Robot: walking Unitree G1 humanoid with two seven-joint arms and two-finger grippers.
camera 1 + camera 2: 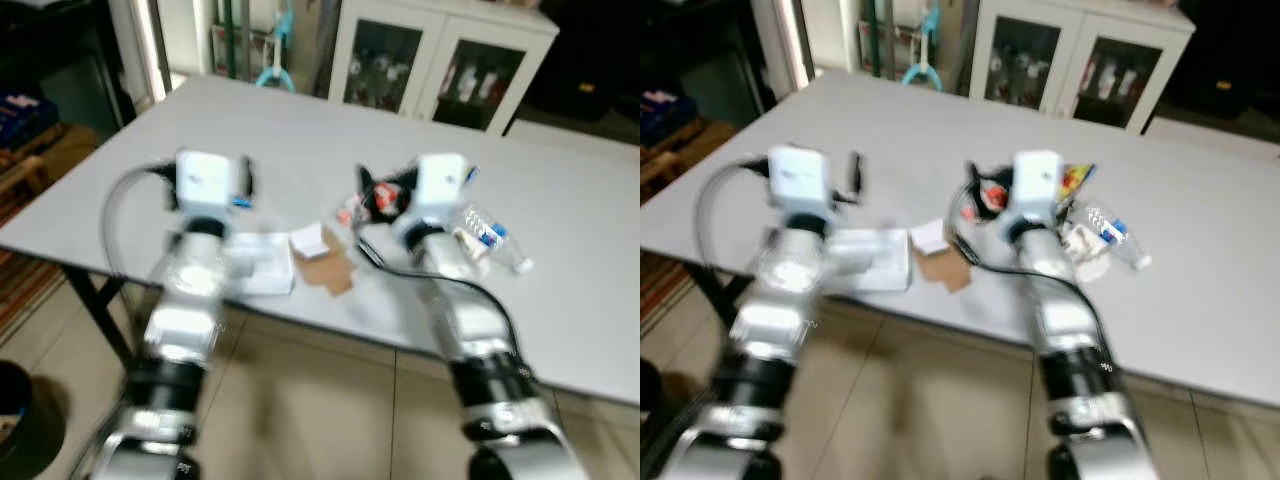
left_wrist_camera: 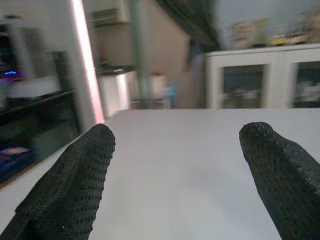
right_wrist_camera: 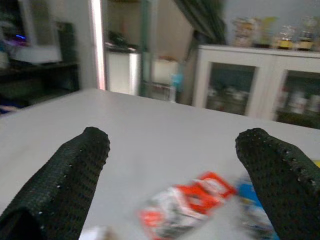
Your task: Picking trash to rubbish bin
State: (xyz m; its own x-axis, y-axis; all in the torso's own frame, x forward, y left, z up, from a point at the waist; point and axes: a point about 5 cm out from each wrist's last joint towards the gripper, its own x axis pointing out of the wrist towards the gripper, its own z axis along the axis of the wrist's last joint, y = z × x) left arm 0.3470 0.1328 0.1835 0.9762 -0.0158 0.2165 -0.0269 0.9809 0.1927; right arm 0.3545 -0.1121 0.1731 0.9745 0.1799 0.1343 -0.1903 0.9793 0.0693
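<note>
No writing on any of the litter can be read; the pictures are too blurred for brands or labels. I stand at the near edge of a grey table [image 1: 560, 300] with both arms raised over it. My right gripper [image 3: 172, 165] has its two black fingers [image 3: 75, 175] spread wide apart, holding nothing, and it hangs above a crumpled red and white wrapper [image 3: 187, 202] lying on the tabletop; in the head view that wrapper [image 1: 378, 198] sits just beside my right wrist. Near it on my right lies a clear plastic bottle [image 1: 492, 236] with a blue label, on its side, touching some crumpled white paper [image 1: 470, 246]. A yellow packet [image 1: 1076, 180] shows just behind my right wrist. Between my arms lie a small white box [image 1: 309, 241] and a torn piece of brown cardboard [image 1: 330, 270], close together near the table's front edge, with a shallow white tray [image 1: 262, 263] just beside my left arm. My left gripper [image 2: 177, 170] is likewise wide open and empty, over bare tabletop. Behind the table stands a white cabinet [image 1: 440, 60] with glass doors. A dark round bin [image 1: 25, 420] stands on the tiled floor to my left, well apart from the litter.
</note>
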